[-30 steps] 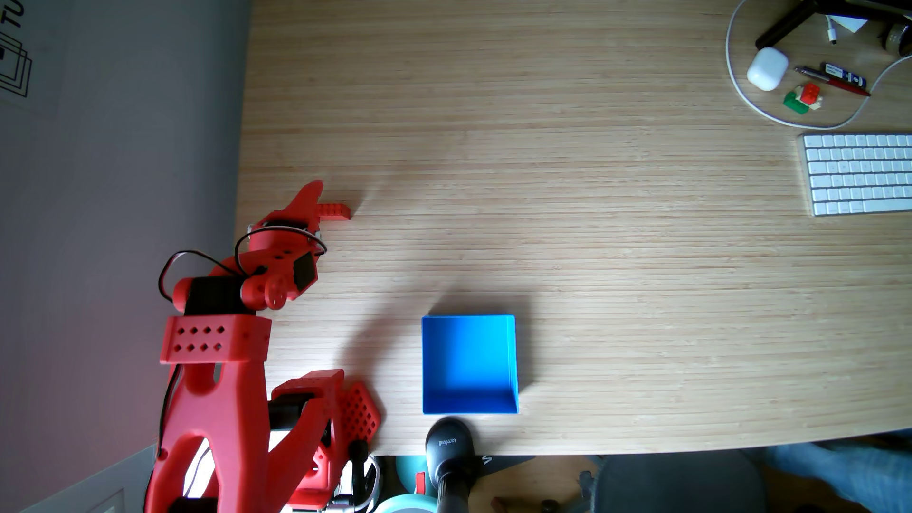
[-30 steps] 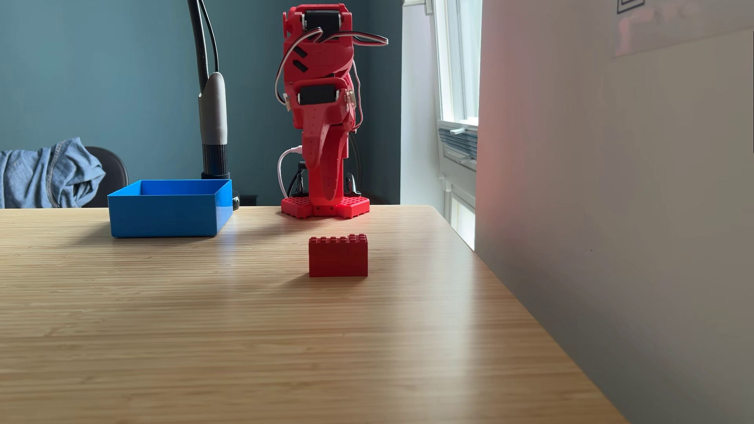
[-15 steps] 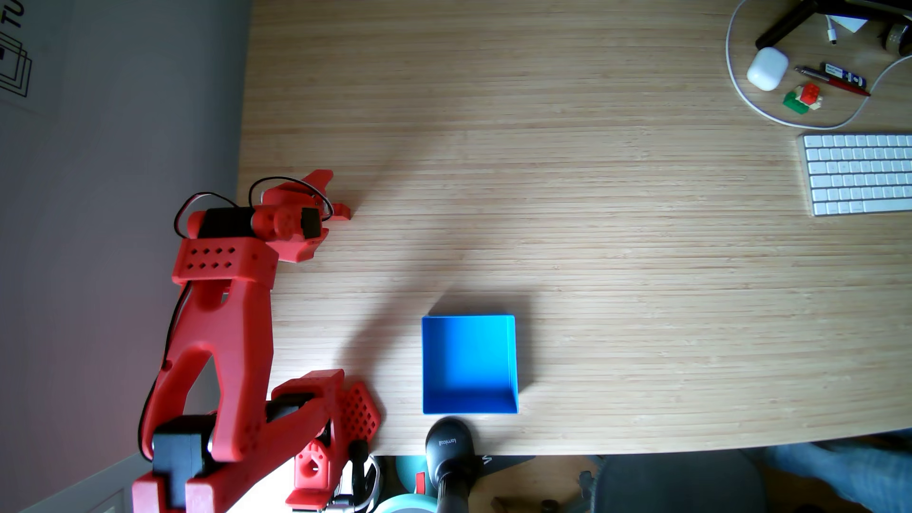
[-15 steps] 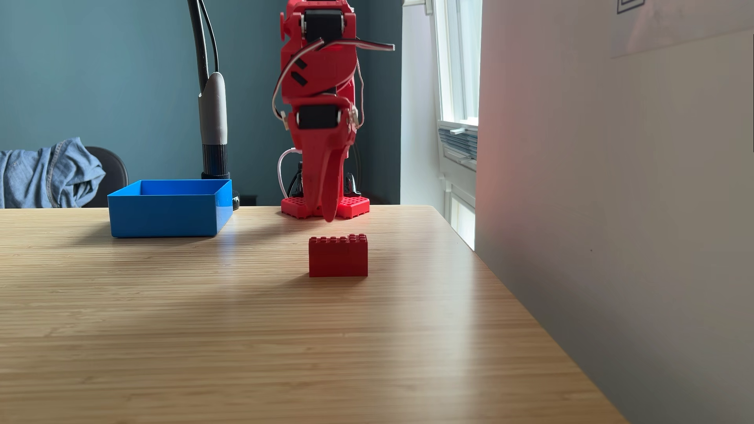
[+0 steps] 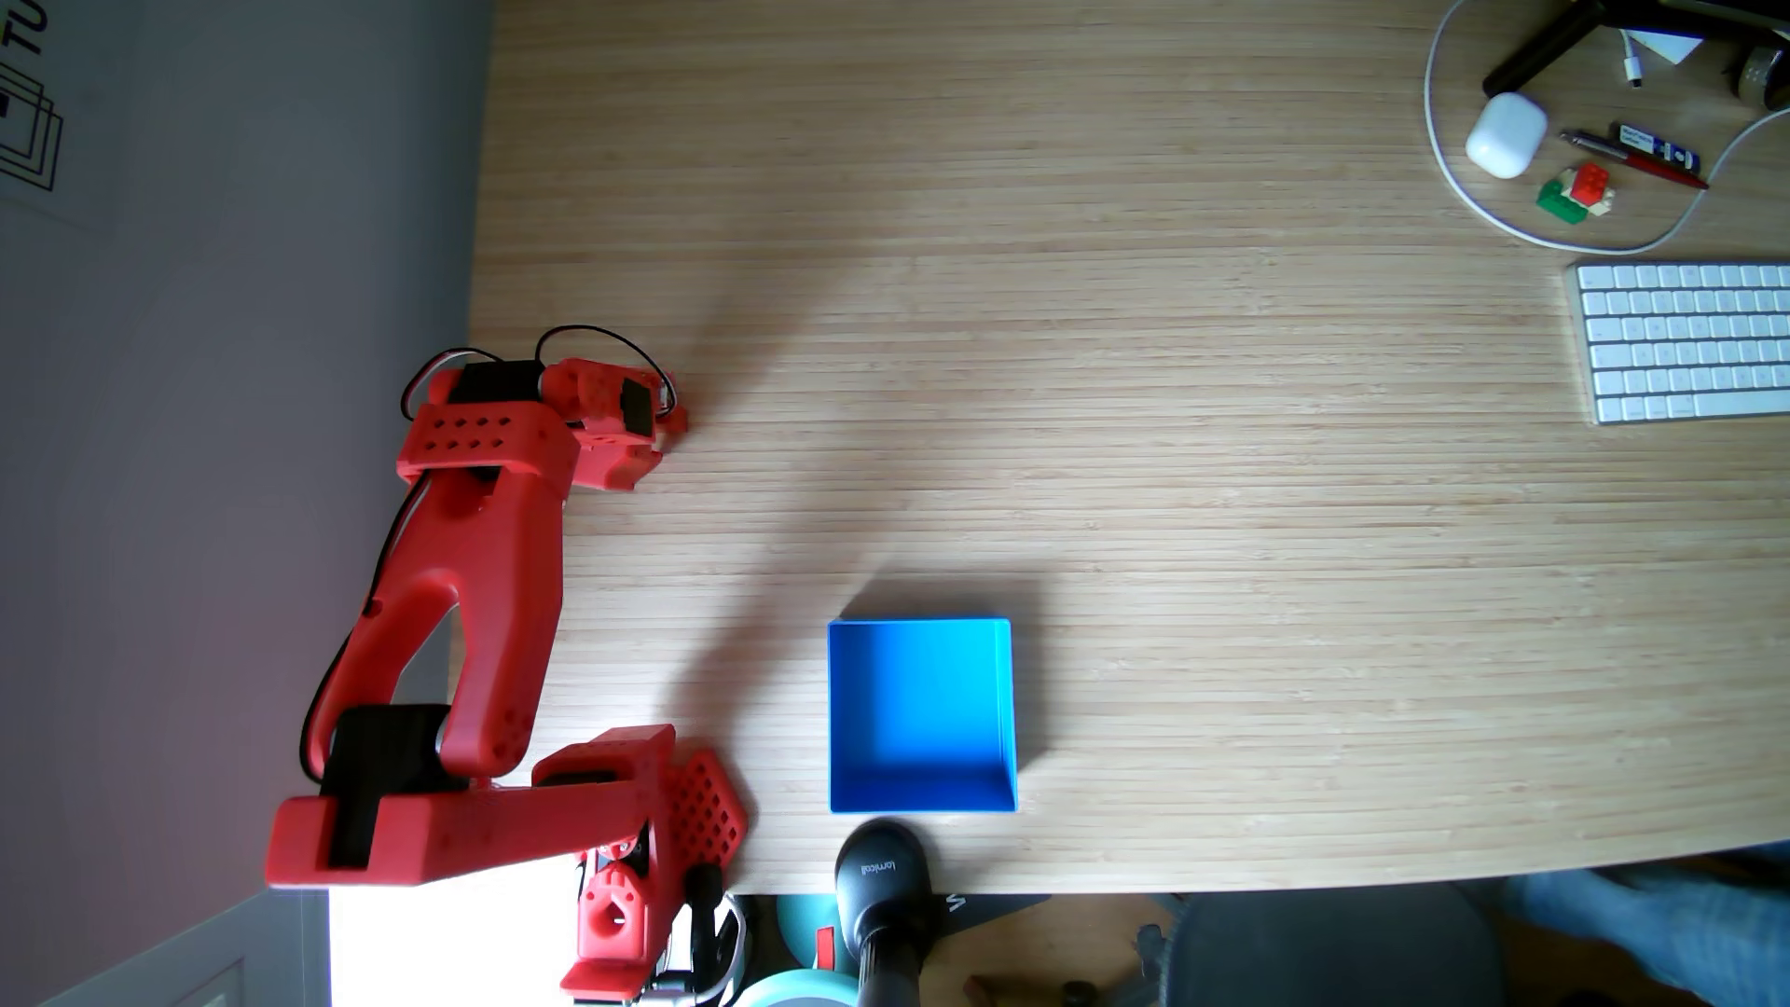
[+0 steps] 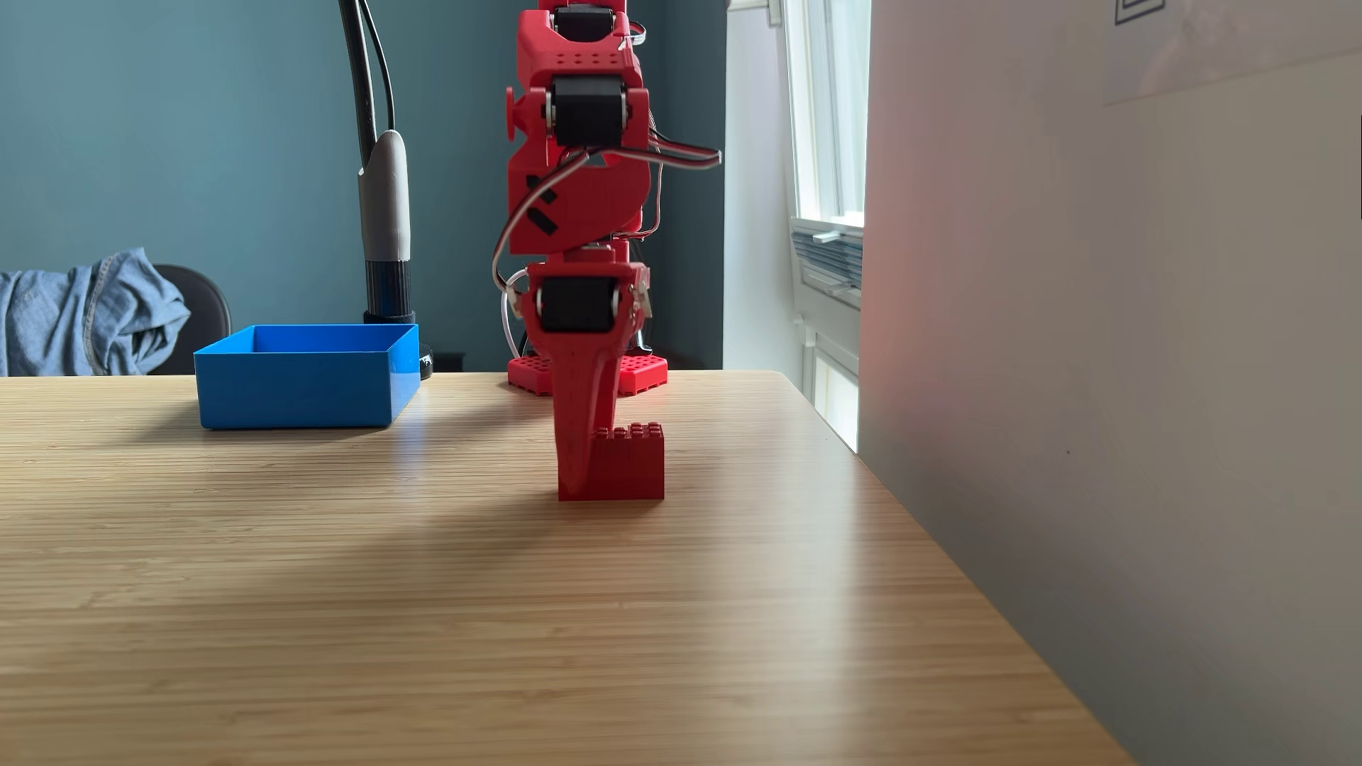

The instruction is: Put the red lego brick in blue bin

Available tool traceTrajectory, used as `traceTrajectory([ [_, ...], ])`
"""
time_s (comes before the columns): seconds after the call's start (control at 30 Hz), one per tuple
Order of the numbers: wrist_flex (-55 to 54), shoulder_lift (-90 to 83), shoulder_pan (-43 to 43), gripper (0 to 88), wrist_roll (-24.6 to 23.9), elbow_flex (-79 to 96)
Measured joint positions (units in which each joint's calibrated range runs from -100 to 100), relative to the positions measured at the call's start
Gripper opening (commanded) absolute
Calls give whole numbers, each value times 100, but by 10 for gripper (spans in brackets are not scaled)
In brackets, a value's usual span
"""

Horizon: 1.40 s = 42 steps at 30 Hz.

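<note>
The red lego brick (image 6: 634,464) stands on the wooden table in front of the arm's base; from above, just its end (image 5: 681,419) peeks out from under the wrist. My gripper (image 6: 578,487) points straight down over the brick's left part and looks open. The near finger (image 6: 578,442) hangs in front of the brick's face with its tip almost at the table, while the far finger is hidden behind the brick. In the top-down fixed view the gripper (image 5: 666,421) sits under the wrist. The blue bin (image 5: 920,804) (image 6: 306,390) stands empty, well away from the brick.
A wall (image 6: 1105,368) runs close along the table edge beside the brick. A black stand foot (image 5: 881,867) sits next to the bin. At the far corner lie a white keyboard (image 5: 1685,339), a small brick stack (image 5: 1577,192), a white case (image 5: 1504,134), pens and a cable.
The arm reached forward and lowered the gripper from above the table down onto the brick. Brick and bin have not moved.
</note>
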Motion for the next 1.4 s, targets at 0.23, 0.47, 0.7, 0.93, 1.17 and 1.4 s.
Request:
traceTrajectory([
  [0.23, -8, 218, 0, 1, -171, -297],
  [0.47, 0, 227, 0, 1, -225, -332],
  [0.7, 996, 235, 283, 1, -225, -795],
  [0.93, 2062, -118, 769, 1, -54, -1459],
  [1.17, 2560, -1319, 1538, 1, 244, -1118],
  [1.4, 2608, -2436, 2688, 1, 737, -79],
])
